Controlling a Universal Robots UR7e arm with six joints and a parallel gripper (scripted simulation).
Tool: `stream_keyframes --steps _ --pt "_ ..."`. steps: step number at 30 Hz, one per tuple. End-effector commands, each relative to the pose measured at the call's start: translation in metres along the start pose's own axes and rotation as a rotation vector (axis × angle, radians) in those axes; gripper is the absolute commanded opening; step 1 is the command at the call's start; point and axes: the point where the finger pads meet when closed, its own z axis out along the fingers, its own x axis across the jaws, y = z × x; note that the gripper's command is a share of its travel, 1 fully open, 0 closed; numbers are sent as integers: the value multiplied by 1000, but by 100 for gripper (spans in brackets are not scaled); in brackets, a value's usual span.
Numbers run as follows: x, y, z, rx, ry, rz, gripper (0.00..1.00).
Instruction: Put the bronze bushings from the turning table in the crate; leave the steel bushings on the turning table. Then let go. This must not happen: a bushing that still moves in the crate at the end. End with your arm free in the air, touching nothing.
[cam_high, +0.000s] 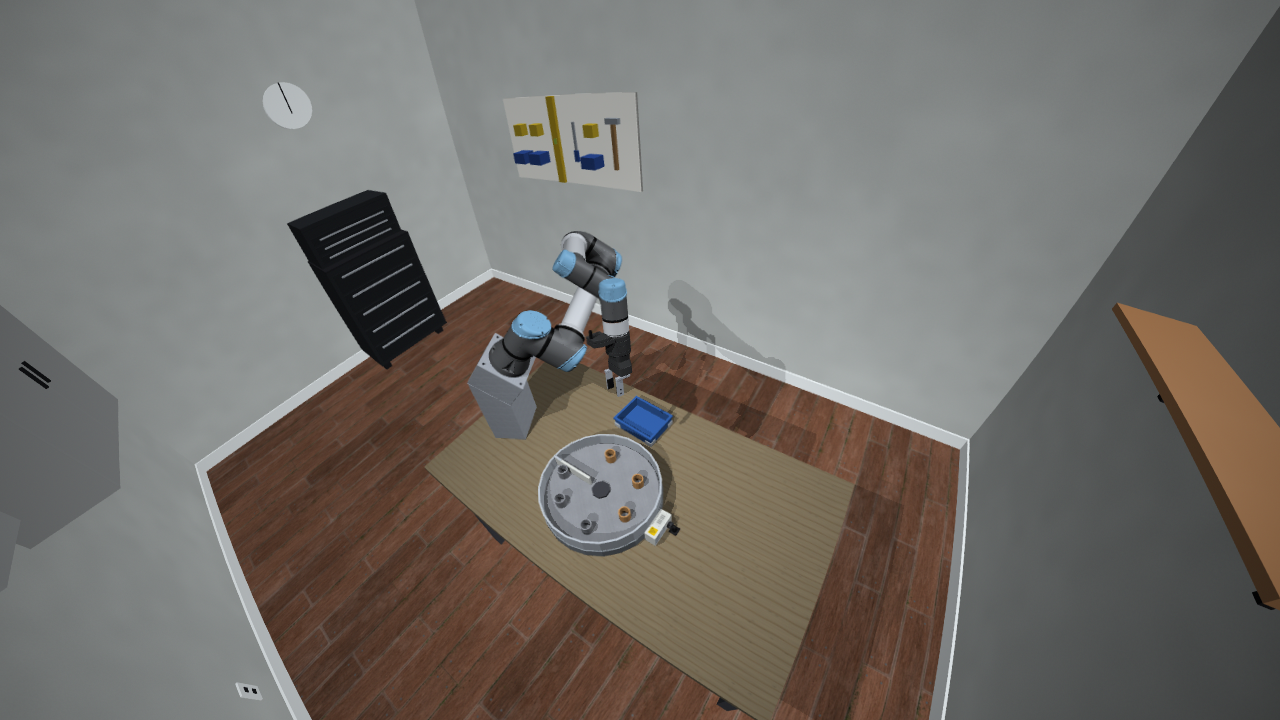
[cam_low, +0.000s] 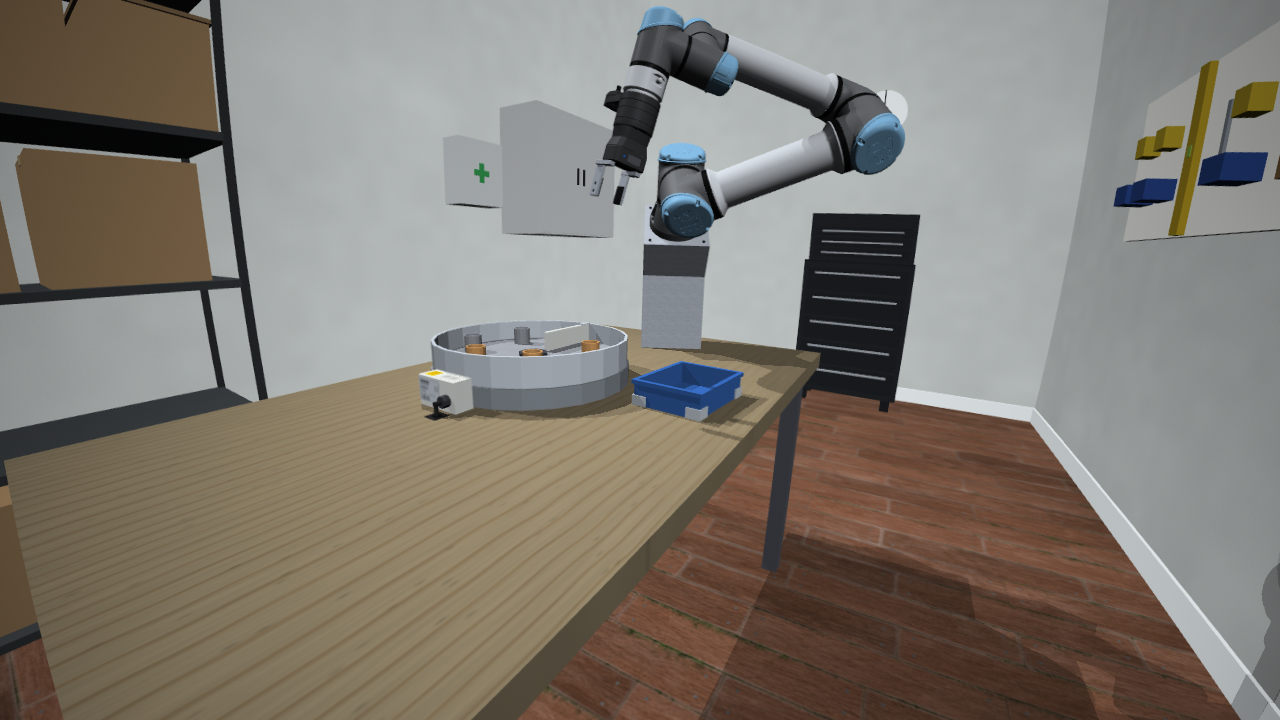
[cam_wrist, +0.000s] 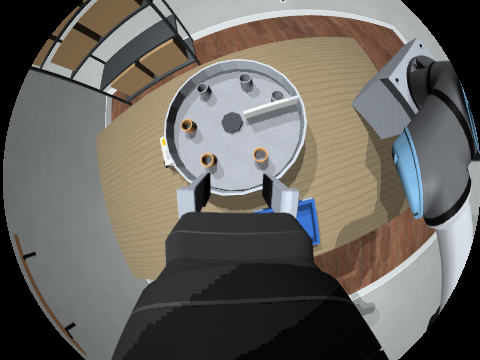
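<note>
Below the raised claw (cam_high: 614, 383) (cam_low: 608, 185) (cam_wrist: 236, 184), whose fingers stand apart with nothing between them, the blue crate (cam_high: 643, 419) (cam_low: 687, 390) (cam_wrist: 311, 220) sits on the table (cam_high: 751, 555) (cam_low: 358, 501) (cam_wrist: 340, 75). Just beside that crate, also lower than the claw, is the turning table (cam_high: 548, 513) (cam_low: 537, 368) (cam_wrist: 302, 142). It carries three bronze bushings (cam_high: 637, 480) (cam_low: 589, 345) (cam_wrist: 260, 155) and three steel bushings (cam_high: 560, 499) (cam_low: 521, 335) (cam_wrist: 245, 81); in the wrist view, the bronze ones are nearer the claw's fingertips. A white box (cam_high: 658, 526) (cam_low: 445, 392) (cam_wrist: 166, 152) by the turning table's wall bears a yellow label and print too small to read. Well apart from the claw, a wall cabinet (cam_low: 471, 171) shows a green cross.
</note>
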Motion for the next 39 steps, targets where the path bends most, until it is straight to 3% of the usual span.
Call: stream_keyframes --steps 1,4,5,9,21,26,38,39 --pt "1 -3 -3 -35 -2 -4 100" --pt "1 -3 -3 -35 -2 -4 100" --pt "1 -2 -2 -27 20 -9 100" --pt "2 -3 -2 -84 101 -42 100" --pt "2 -3 -2 -84 101 -42 100" --pt "3 -4 -2 -154 203 -81 100" --pt "3 -4 -2 -154 203 -81 100" --pt "5 -13 5 -154 203 -81 100"
